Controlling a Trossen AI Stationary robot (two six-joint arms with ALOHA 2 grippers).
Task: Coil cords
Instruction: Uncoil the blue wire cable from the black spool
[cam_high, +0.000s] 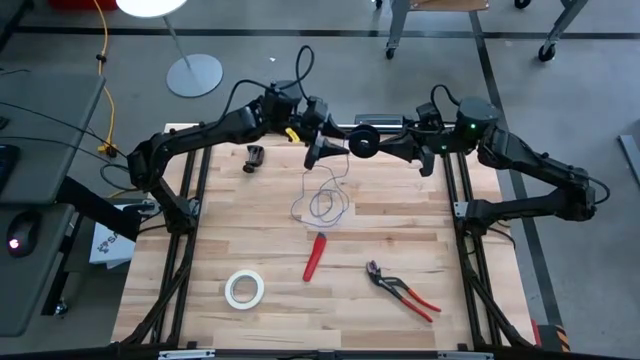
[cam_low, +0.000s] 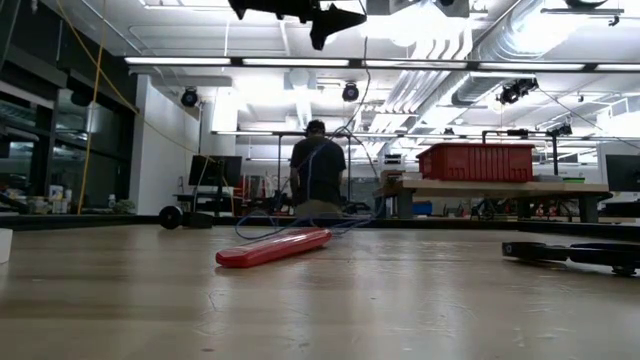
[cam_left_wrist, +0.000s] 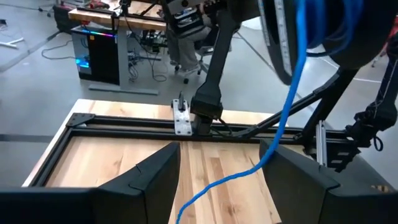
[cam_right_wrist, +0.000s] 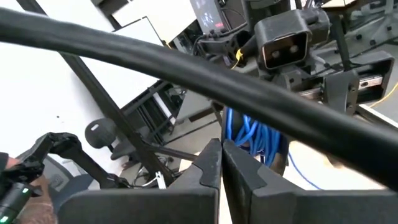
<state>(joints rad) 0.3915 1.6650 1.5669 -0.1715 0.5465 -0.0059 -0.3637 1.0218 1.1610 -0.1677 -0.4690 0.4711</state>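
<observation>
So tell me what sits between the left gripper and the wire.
Nothing visible does. The left gripper hangs open with the wire passing between its fingers, running up to the spool in the shut right gripper.

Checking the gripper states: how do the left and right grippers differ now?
The left gripper is open, the thin blue wire running between its fingers; the right gripper is shut at the small black round spool. Left comes from the table's left, right from its right. Both are raised above the table's far edge.
</observation>
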